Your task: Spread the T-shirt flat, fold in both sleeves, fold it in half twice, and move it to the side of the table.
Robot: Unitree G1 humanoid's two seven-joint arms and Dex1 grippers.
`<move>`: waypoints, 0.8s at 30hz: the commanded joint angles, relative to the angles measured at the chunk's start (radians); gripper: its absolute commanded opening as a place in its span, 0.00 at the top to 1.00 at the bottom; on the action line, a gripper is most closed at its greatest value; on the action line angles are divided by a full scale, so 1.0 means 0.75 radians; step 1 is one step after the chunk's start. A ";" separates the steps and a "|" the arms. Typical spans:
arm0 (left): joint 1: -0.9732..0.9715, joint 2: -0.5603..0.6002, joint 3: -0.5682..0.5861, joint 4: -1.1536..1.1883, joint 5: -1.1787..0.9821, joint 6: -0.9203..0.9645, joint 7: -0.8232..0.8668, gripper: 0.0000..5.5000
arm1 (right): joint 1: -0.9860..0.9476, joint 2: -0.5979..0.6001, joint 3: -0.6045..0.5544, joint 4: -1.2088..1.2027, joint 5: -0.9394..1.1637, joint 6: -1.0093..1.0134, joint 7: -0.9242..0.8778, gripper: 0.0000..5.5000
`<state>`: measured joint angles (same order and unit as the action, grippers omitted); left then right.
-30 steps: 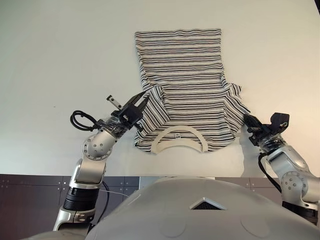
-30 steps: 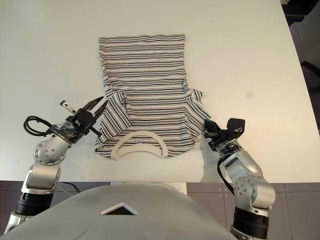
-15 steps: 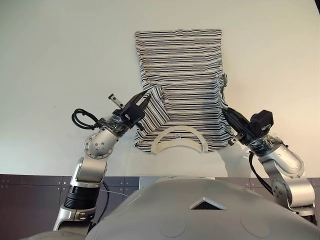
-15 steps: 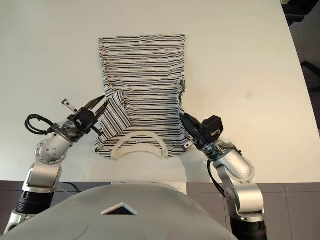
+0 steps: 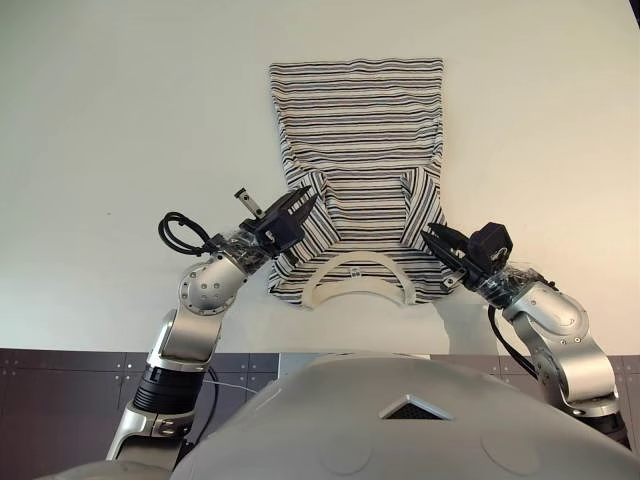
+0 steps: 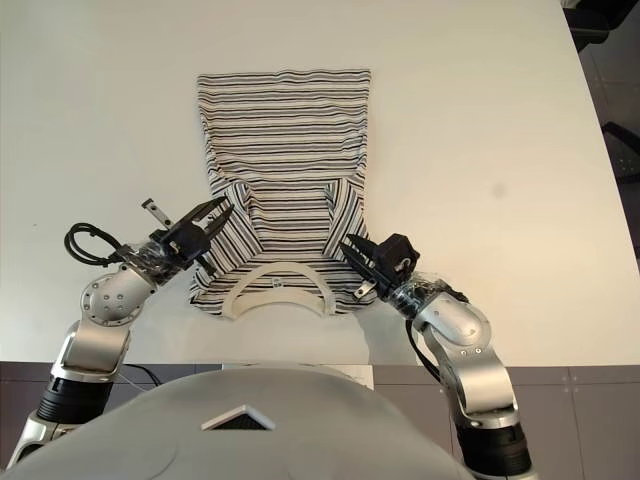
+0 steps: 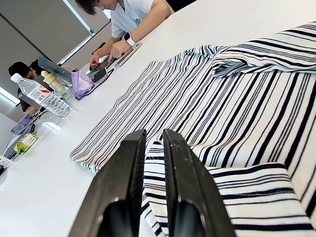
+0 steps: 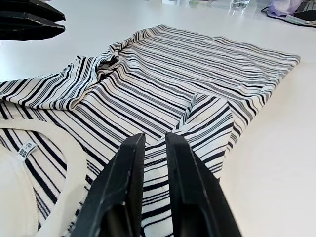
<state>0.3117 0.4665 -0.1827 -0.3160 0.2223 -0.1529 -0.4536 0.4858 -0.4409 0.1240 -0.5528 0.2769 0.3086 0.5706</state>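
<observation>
Striped T-shirt [image 5: 360, 140] lies mid-counter [image 5: 120, 120]. My right end effector [image 5: 430, 238], pinched narrow on the right sleeve [image 5: 422, 198], has swung it inward over the body. The left end effector [image 5: 306, 199], now narrower, grips the left sleeve [image 5: 318, 222].

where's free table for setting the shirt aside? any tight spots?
Bare table left of the T-shirt, another patch between it and the table's right edge, and a strip beyond the hem. Crowded at the near edge: left claw and right claw sit on the folded-in sleeves either side of the collar.
</observation>
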 commanded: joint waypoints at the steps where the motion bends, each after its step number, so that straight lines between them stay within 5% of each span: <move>1: 0.022 0.067 0.026 0.000 0.004 0.002 -0.034 0.88 | -0.029 -0.090 -0.181 -0.123 0.337 0.190 0.115 0.87; 5: 0.161 0.233 0.114 0.016 -0.026 -0.114 -0.115 0.88 | -0.115 -0.279 -0.422 0.070 0.350 0.165 0.232 0.87; 8: 0.297 0.364 0.185 0.021 -0.034 -0.249 -0.173 0.88 | -0.060 -0.450 -0.400 0.231 0.083 -0.153 0.400 0.87; 13: 0.437 0.625 0.312 0.245 0.051 -0.655 -0.223 0.77 | 0.135 -0.574 -0.333 0.417 -0.232 -0.748 0.577 0.71; 19: 0.324 0.655 0.210 0.439 0.291 -0.948 -0.126 0.67 | 0.097 -0.541 -0.225 0.518 -0.394 -0.979 0.523 0.51; 24: 0.229 0.617 0.087 0.479 0.378 -0.994 -0.101 0.67 | 0.056 -0.548 -0.177 0.553 -0.420 -1.019 0.495 0.51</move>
<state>0.4935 0.9443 -0.0566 0.0169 0.4380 -0.9191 -0.4959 0.5375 -0.8449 -0.0267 -0.1529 -0.0097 -0.4638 0.9423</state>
